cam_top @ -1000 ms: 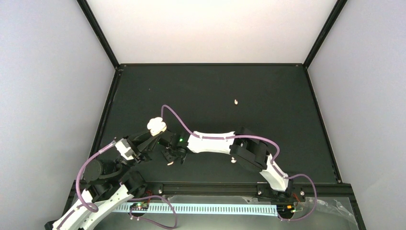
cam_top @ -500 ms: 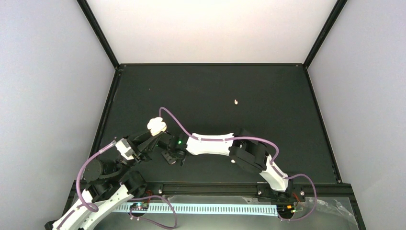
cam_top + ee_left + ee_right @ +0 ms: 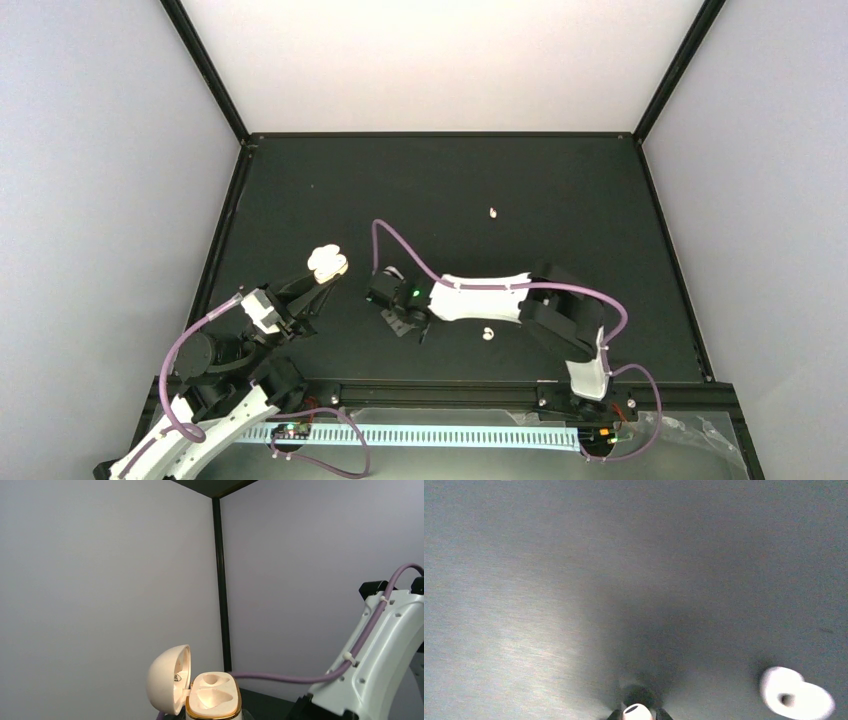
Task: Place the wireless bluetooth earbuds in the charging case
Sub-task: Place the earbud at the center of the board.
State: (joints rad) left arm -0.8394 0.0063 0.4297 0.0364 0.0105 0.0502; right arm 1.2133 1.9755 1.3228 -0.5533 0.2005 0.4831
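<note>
My left gripper (image 3: 319, 279) is shut on the white charging case (image 3: 327, 262) and holds it up off the mat. In the left wrist view the charging case (image 3: 214, 696) stands open, lid (image 3: 167, 685) swung left, and both gold-rimmed wells are bare. My right gripper (image 3: 408, 324) hovers low over the mat right of the case. In the right wrist view a small white earbud (image 3: 637, 711) sits pinched between the dark fingertips of my right gripper (image 3: 636, 715). A curled earbud (image 3: 487, 334) lies on the mat by the right arm and is not the curled earbud (image 3: 796, 699) at lower right. Another earbud (image 3: 494, 212) lies farther back.
The dark mat (image 3: 560, 200) is fenced by a black frame rail (image 3: 440, 134) with pale walls around it. The right arm's white link and purple cable (image 3: 480, 295) stretch across the near middle. The right arm (image 3: 380, 660) fills the right side of the left wrist view.
The right gripper closed over the earbud lying near the left arm, and the arm swung right, away from the case. That earbud is gone from the mat. The left arm held still.
</note>
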